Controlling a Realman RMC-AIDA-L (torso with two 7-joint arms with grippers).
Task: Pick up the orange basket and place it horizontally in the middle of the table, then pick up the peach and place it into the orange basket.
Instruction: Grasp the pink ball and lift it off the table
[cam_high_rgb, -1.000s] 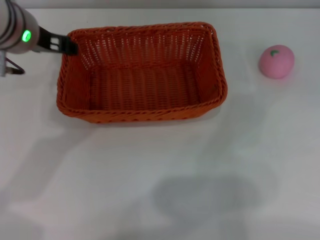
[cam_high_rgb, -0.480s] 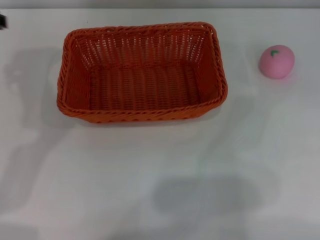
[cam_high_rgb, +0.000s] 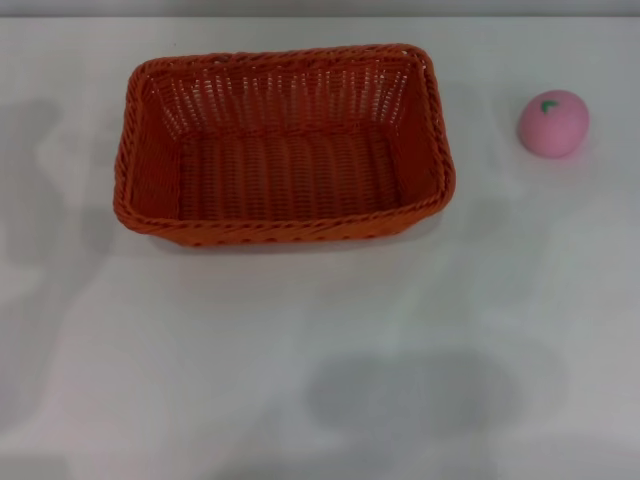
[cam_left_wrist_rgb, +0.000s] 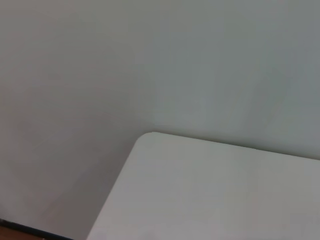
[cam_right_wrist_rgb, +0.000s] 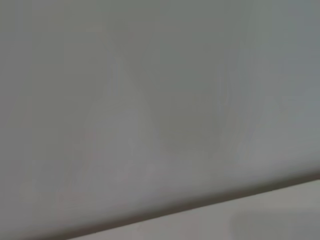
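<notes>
the orange basket (cam_high_rgb: 283, 145) sits on the white table (cam_high_rgb: 320, 340) with its long side going across and its open top facing up. it is a bit toward the far side and a little to the left of the middle, so it looks like it has been set down where it belongs, or close to it. nothing is inside it yet. the peach (cam_high_rgb: 553, 123) sits by itself on the table, well off to the right of the basket, with its little green leaf mark on top. it rests on its round bottom and nothing holds it in place, so i think a bump could make it roll. i can't see either claw from the head camera, so i can't tell how wide they are open or if they hold anything. the left wrist camera shows only a rounded table corner (cam_left_wrist_rgb: 150, 137) and a plain wall (cam_left_wrist_rgb: 150, 60) behind it. the right wrist camera shows mostly wall too, with a strip of table edge. so both arms seem to be off at the sides. i think the next job is the peach, and the right arm is on its side.
</notes>
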